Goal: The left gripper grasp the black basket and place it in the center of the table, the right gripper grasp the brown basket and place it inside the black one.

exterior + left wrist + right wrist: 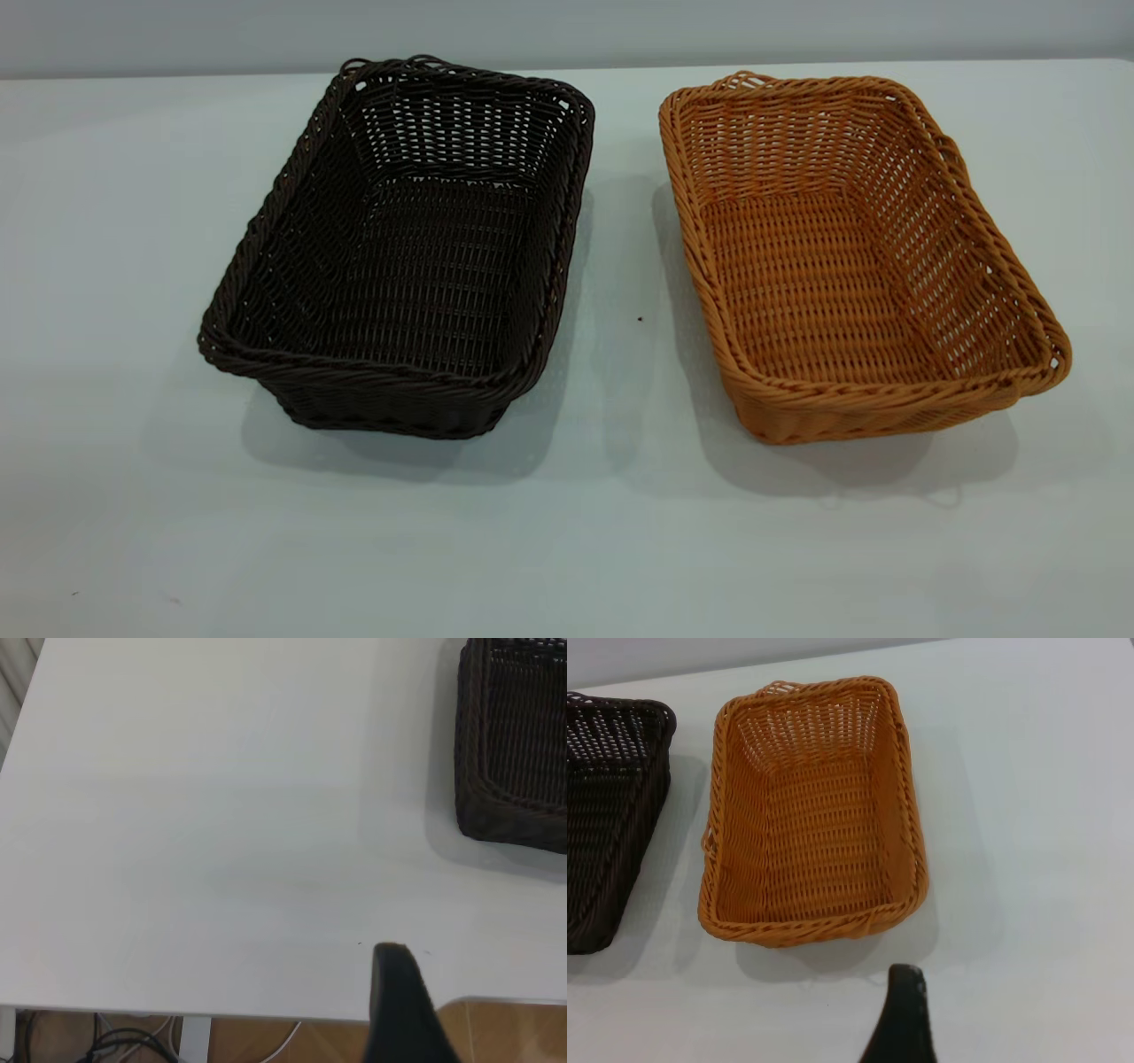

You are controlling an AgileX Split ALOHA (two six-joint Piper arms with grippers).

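The black basket [354,377] stands empty on the white table [106,221], left of centre. The brown basket [873,392] stands empty to its right, with a gap between them. Neither arm shows in the exterior view. In the left wrist view only a black tip of my left gripper [399,992] shows, above the table's edge, well away from the black basket [518,753]. In the right wrist view only a black tip of my right gripper [908,1014] shows, a short way off the near end of the brown basket [806,926]. The black basket [611,815] lies beside it.
A small dark speck [640,319] lies on the table between the baskets. Past the table edge in the left wrist view are a brown floor [505,1032] and cables [115,1041]. A pale wall [567,31] runs behind the table.
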